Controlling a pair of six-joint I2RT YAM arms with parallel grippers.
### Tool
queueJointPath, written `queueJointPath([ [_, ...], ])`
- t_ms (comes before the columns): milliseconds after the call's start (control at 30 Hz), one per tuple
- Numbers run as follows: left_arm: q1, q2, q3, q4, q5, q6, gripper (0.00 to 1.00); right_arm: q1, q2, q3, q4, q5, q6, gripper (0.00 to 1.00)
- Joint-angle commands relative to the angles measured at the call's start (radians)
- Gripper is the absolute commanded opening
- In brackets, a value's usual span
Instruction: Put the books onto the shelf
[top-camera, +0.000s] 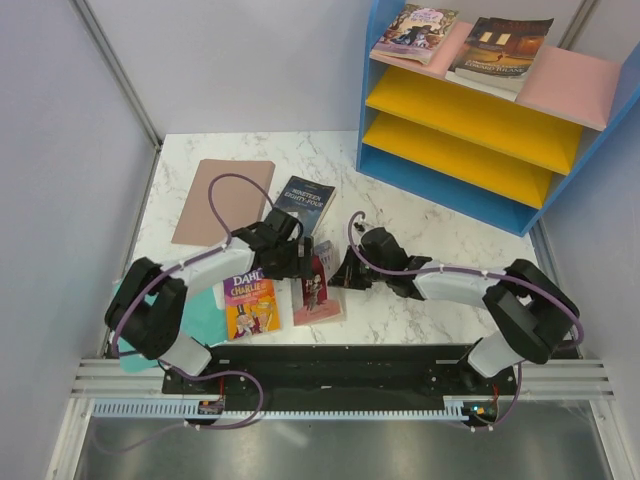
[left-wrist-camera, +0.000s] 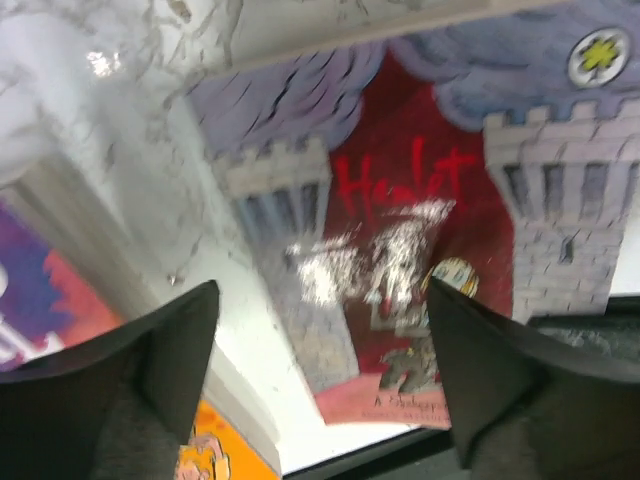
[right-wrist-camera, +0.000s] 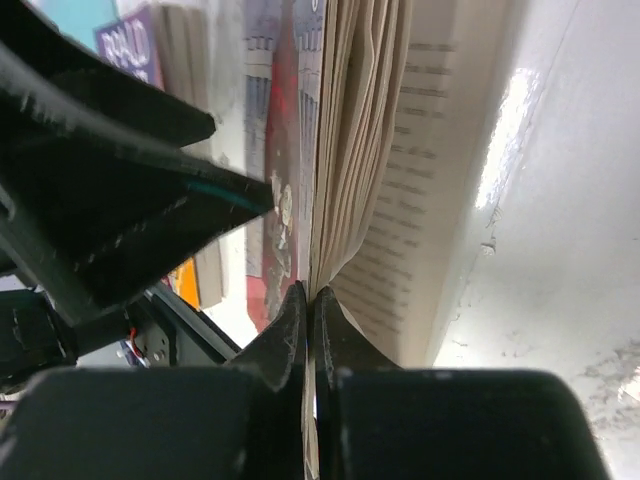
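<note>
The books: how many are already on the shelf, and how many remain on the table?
Done: a purple-covered book and a dark book lie on the pink top board of the shelf. In hand: the right end effector is shut on the edge of the red castle book, the left end effector open over it. Left: that book, the blue Nineteen Eighty-Four and the Roald Dahl book, on the table.
</note>
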Motion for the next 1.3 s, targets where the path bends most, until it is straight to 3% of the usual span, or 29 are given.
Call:
queueJointPath([
  [0, 0.006, -0.236, -0.042, 0.024, -0.047, 0.009, 0.99, -0.018, -0.13, -0.024, 0.071, 0.053, -0.03, 0.0],
  [267, 0.083, -0.529, -0.288, 0.39, 0.214, -0.026, 1.0, -0.066, -0.376, -0.05, 0.072, 0.036, -0.064, 0.0],
  [300, 0.088, -0.543, -0.338, 0.517, 0.251, -0.045, 1.0, -0.066, -0.402, -0.049, 0.072, 0.025, -0.063, 0.0],
  [400, 0.088, -0.553, -0.386, 0.677, 0.347, -0.083, 1.0, -0.067, -0.442, -0.052, 0.088, -0.005, -0.06, 0.0],
  [533, 0.088, -0.484, -0.377, 0.789, 0.47, -0.103, 0.98, -0.066, -0.462, -0.069, 0.144, -0.057, -0.044, 0.0],
  [567, 0.088, -0.465, -0.375, 0.815, 0.492, -0.106, 0.91, -0.066, -0.46, -0.069, 0.149, -0.065, -0.041, 0.0],
  [600, 0.088, -0.461, -0.377, 0.847, 0.51, -0.12, 0.7, -0.069, -0.454, -0.066, 0.144, -0.08, -0.044, 0.0],
  [667, 0.088, -0.468, -0.377, 0.913, 0.547, -0.129, 0.5, -0.068, -0.446, -0.062, 0.132, -0.085, -0.047, 0.0],
  [733, 0.088, -0.476, -0.366, 0.935, 0.576, -0.137, 0.03, -0.067, -0.448, -0.067, 0.131, -0.09, -0.052, 0.0],
  [767, 0.088, -0.488, -0.36, 0.929, 0.573, -0.138, 0.02, -0.067, -0.451, -0.07, 0.128, -0.087, -0.057, 0.0],
  [867, 0.089, -0.506, -0.323, 0.872, 0.581, -0.112, 0.02, -0.067, -0.475, -0.066, 0.059, -0.024, -0.08, 0.21],
  [900, 0.089, -0.52, -0.308, 0.86, 0.581, -0.102, 0.02, -0.069, -0.498, -0.067, 0.031, -0.01, -0.101, 0.33],
  [967, 0.091, -0.54, -0.296, 0.836, 0.57, -0.092, 0.02, -0.071, -0.541, -0.073, 0.01, 0.031, -0.126, 0.39],
  [1000, 0.092, -0.555, -0.29, 0.832, 0.562, -0.085, 0.02, -0.074, -0.557, -0.076, -0.006, 0.039, -0.148, 0.52],
  [1067, 0.094, -0.559, -0.283, 0.835, 0.559, -0.079, 0.02, -0.08, -0.603, -0.092, -0.011, 0.044, -0.162, 0.56],
  [1100, 0.097, -0.556, -0.271, 0.837, 0.565, -0.074, 0.02, -0.083, -0.618, -0.099, -0.014, 0.048, -0.172, 0.64],
  [1267, 0.1, -0.502, -0.24, 0.926, 0.651, -0.106, 0.02, -0.094, -0.716, -0.151, -0.009, 0.068, -0.188, 0.67],
])
